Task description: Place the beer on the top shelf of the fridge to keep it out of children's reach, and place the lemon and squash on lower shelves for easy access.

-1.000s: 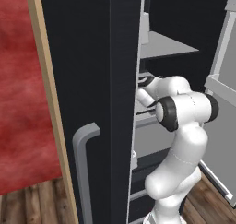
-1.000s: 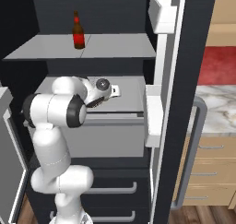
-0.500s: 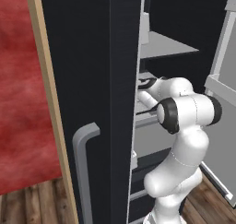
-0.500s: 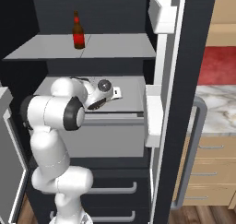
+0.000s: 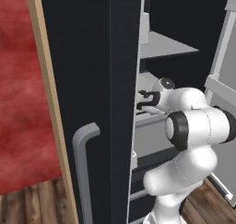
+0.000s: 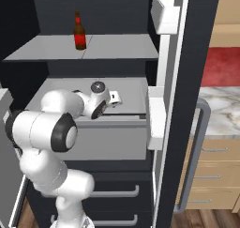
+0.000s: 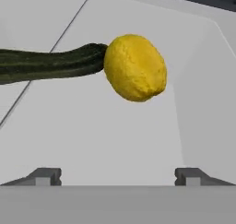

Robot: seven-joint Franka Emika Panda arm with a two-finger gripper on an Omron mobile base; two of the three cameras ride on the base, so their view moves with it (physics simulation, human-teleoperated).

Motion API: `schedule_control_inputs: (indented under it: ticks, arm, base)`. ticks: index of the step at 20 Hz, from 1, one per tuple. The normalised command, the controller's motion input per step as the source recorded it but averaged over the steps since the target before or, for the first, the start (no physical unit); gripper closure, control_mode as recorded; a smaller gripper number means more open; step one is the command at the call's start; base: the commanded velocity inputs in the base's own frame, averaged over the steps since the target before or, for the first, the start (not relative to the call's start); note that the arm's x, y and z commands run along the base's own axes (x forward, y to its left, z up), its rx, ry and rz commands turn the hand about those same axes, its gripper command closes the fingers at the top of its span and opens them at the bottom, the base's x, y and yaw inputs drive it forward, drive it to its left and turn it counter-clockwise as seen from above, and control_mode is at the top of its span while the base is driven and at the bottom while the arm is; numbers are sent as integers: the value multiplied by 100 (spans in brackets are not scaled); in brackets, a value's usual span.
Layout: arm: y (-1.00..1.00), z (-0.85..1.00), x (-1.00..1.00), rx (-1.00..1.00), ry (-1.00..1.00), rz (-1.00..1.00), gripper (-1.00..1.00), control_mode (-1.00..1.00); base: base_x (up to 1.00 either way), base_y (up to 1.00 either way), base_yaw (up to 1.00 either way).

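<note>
The beer (image 6: 79, 32) stands upright on the top shelf (image 6: 117, 49) of the fridge (image 6: 173, 128), left of the middle. One level below, my gripper (image 6: 118, 99) reaches in over a lower shelf (image 6: 129, 93). In the hand view the lemon (image 7: 135, 67) lies on that shelf (image 7: 115, 140), touching the end of the squash (image 7: 46, 64), which stretches off to the left. My gripper (image 7: 118, 177) is open, its fingertips (image 7: 44, 176) wide apart, short of both and holding nothing. From the left, the gripper (image 5: 142, 101) sits just inside the fridge's edge.
The black fridge door (image 5: 87, 94) with its grey bar handle (image 5: 85, 163) stands close on the left of my arm. White door racks (image 6: 157, 124) hang on the right side. Drawers (image 6: 117, 194) sit beneath the shelf, tan cupboards (image 6: 220, 175) and a marble counter beyond.
My hand has drawn back slightly from the lower shelf and my elbow has sunk and swung outward. The beer has not moved.
</note>
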Motion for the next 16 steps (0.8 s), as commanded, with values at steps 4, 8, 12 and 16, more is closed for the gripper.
schedule_control_inputs:
  ticks: [4,8,12,16]
  arm:
    - [6,19,-100,-10,0,0,-100,-100]
    - [0,42,-100,-5,0,0,-100,-100]
    - [0,54,-100,0,0,3,-100,-100]
    - [0,57,-100,0,-6,0,-100,-100]
  base:
    - [0,0,0]
    - [0,0,0]
    - [0,0,0]
    - [0,0,0]
